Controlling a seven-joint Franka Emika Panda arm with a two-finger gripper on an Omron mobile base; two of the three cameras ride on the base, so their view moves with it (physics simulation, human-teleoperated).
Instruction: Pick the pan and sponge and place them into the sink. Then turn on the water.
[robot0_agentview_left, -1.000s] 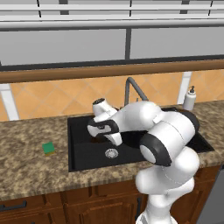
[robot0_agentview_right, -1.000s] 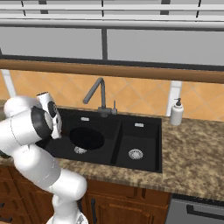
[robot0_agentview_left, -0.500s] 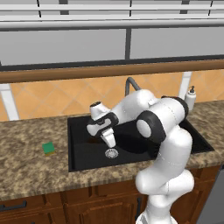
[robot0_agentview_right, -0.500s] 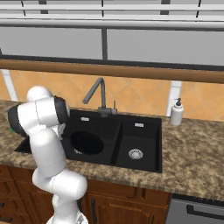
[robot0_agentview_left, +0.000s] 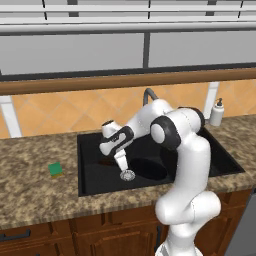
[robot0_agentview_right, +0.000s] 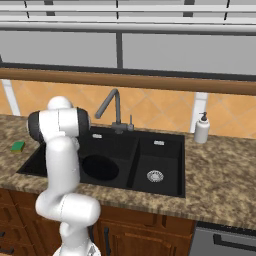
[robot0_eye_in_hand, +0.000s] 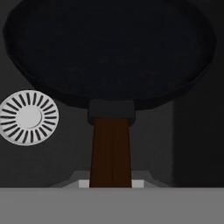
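Observation:
The black pan (robot0_eye_in_hand: 109, 48) hangs low in the large basin of the black sink (robot0_agentview_left: 90, 180), its brown handle (robot0_eye_in_hand: 110, 151) running back between my fingertips. My gripper (robot0_eye_in_hand: 110, 183) is shut on that handle. From the left base view the gripper (robot0_agentview_left: 121, 161) points down over the basin's left half, with the pan (robot0_agentview_left: 148, 168) to its right and the silver drain (robot0_agentview_left: 127, 175) just below. I cannot tell whether the pan rests on the basin floor. The green sponge (robot0_agentview_left: 55, 169) lies on the counter left of the sink, also seen as the sponge (robot0_agentview_right: 18, 146).
A dark gooseneck faucet (robot0_agentview_right: 112, 107) rises behind the sink, with no stream falling from it. A white soap dispenser (robot0_agentview_right: 202, 129) stands at the back right. The smaller basin (robot0_agentview_right: 159, 162) has its own drain (robot0_agentview_right: 155, 175). Speckled counter (robot0_agentview_left: 35, 195) surrounds the sink.
The arm's elbow has swung up. The gripper, still holding the handle, has sunk a little, lowering the pan deeper into the large basin.

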